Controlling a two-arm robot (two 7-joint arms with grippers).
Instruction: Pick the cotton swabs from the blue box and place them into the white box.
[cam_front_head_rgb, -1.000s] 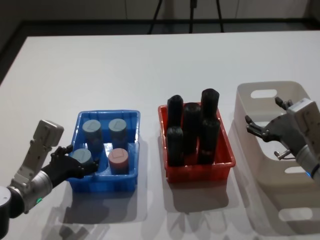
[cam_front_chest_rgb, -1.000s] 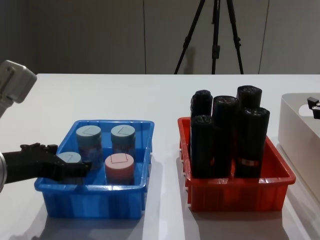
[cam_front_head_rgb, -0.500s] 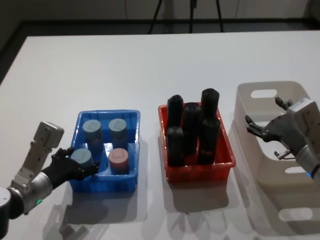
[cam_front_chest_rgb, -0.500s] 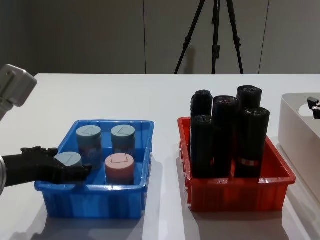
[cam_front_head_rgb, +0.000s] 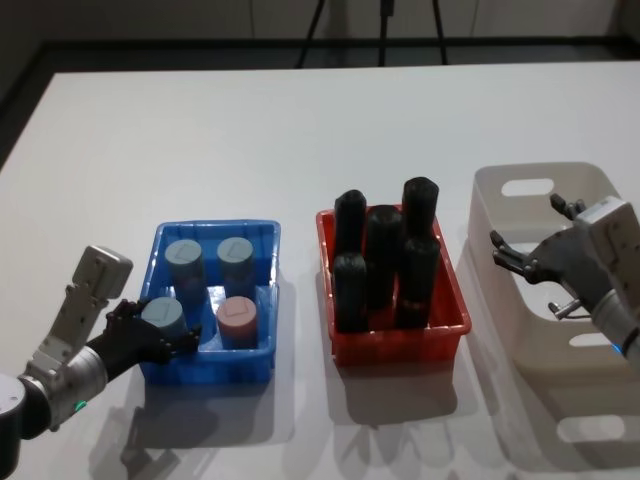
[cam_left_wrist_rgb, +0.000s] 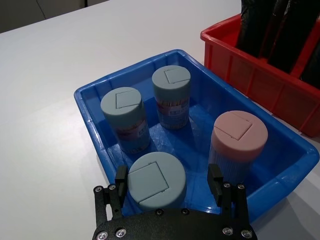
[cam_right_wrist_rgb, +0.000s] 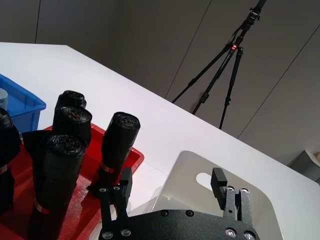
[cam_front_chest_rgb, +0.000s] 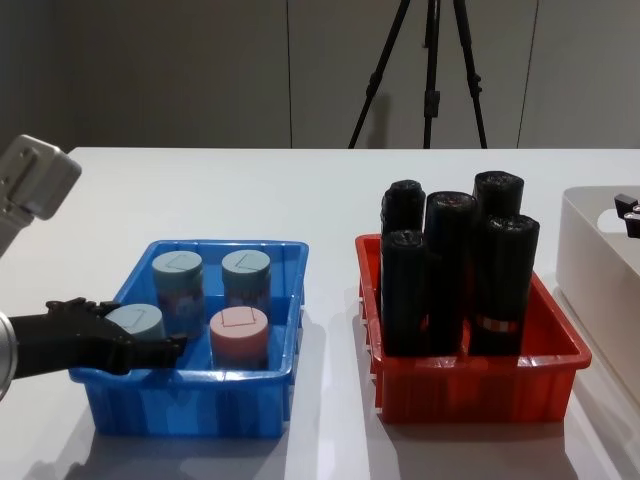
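cotton swabs (cam_front_head_rgb: 185, 262) in left tray (cam_front_head_rgb: 215, 228), bin (cam_front_head_rgb: 585, 170) rightmost

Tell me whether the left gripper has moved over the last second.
Yes. In the chest view the left gripper has sunk slightly against the near rim of the blue box, its jaws open around the front-left grey-blue tub.

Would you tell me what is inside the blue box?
Four cotton swab tubs stand in the blue box: three grey-blue, one pink tub. The left hand straddles the nearest grey-blue tub, partly hiding its sides.
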